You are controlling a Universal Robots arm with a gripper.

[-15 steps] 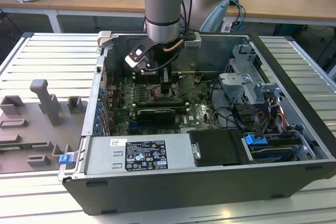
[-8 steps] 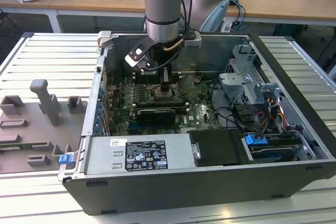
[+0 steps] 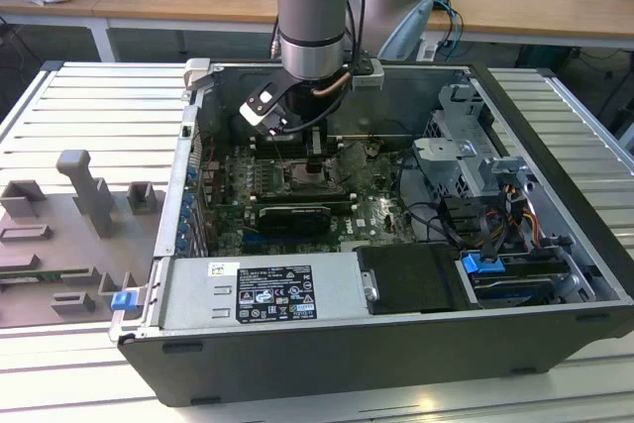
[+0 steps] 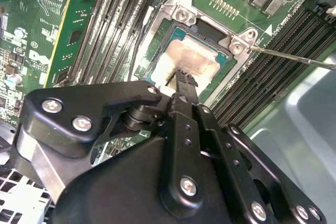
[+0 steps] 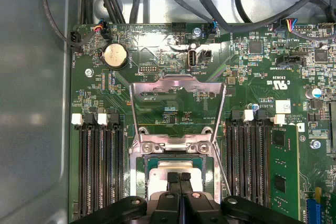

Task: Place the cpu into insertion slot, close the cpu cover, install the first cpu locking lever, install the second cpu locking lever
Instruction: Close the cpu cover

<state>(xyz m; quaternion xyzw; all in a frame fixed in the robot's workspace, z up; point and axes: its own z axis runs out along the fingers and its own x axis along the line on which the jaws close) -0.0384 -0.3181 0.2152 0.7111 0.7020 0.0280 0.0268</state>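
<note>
The small, flat, silver-grey square cpu (image 4: 191, 59) lies seated in the silver-rimmed dark insertion slot (image 4: 181, 11). It is probably light, stiff and fragile, best held by opposite edges. Just above the slot, the black gripper (image 5: 179, 177) has its fingers pressed together, empty.

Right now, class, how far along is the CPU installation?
Done: the cpu lies in the insertion slot. In hand: the gripper, shut, is down at the chip. Left: the cpu cover stands open, and a locking lever is unlatched.

A white label (image 3: 272, 293) on the power supply (image 3: 198, 289) — print not legible; white lettering on the green circuit board (image 5: 252, 72) — likewise.
</note>
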